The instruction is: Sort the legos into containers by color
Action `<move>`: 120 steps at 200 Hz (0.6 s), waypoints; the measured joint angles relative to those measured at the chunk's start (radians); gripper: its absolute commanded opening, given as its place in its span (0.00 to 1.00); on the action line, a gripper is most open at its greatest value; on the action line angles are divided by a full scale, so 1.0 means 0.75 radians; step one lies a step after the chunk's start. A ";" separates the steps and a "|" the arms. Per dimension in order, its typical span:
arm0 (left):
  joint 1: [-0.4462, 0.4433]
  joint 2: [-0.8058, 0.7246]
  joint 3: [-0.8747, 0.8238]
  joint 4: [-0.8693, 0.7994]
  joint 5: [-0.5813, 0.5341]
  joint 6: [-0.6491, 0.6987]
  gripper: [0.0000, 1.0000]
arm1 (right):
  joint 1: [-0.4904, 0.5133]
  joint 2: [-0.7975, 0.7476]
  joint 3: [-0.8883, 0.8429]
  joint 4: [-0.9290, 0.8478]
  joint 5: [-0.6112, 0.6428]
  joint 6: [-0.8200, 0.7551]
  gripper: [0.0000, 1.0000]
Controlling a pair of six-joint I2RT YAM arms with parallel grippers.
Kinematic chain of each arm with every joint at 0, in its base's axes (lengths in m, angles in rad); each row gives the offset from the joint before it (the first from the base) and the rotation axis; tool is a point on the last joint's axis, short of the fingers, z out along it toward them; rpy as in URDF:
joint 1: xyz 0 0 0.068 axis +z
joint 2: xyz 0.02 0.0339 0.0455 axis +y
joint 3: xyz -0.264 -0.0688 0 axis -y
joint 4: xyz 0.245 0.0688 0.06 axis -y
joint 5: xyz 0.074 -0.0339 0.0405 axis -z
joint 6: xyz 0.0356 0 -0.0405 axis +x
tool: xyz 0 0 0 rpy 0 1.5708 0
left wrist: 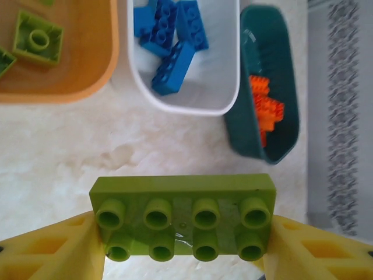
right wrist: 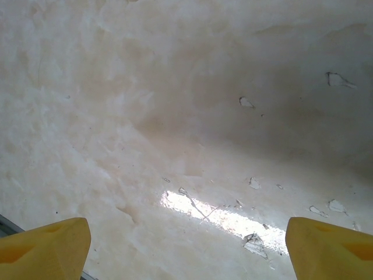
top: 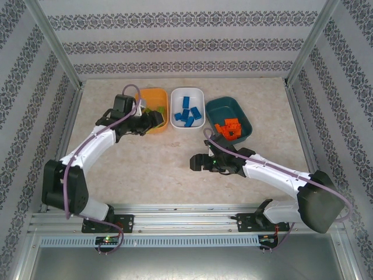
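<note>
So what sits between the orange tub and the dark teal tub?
The white tub, holding blue bricks, stands between the orange tub and the dark teal tub; the top external view shows it, the left wrist view too.

Top: high at the near edge, looking down over the whole table (top: 163,175).
Left wrist: low, facing tubs (left wrist: 204,87), shared with top.
Right wrist: close over table.
</note>
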 measured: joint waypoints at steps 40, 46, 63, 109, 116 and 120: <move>0.129 0.304 0.244 0.070 0.067 -0.095 0.65 | 0.027 0.006 -0.019 0.056 0.000 0.034 0.87; 0.146 0.349 0.283 0.077 0.068 -0.105 0.65 | 0.028 0.007 -0.025 0.059 -0.001 0.035 0.87; 0.182 0.462 0.389 0.085 0.064 -0.133 0.65 | 0.034 0.007 -0.040 0.057 -0.001 0.035 0.87; 0.207 0.740 0.692 0.073 0.004 -0.153 0.65 | 0.033 0.032 -0.045 0.058 -0.006 0.033 0.87; 0.207 0.771 0.723 0.071 -0.008 -0.153 0.65 | 0.033 0.048 -0.045 0.059 -0.010 0.033 0.87; 0.207 0.788 0.739 0.071 -0.013 -0.153 0.64 | 0.033 0.061 -0.045 0.060 -0.013 0.033 0.87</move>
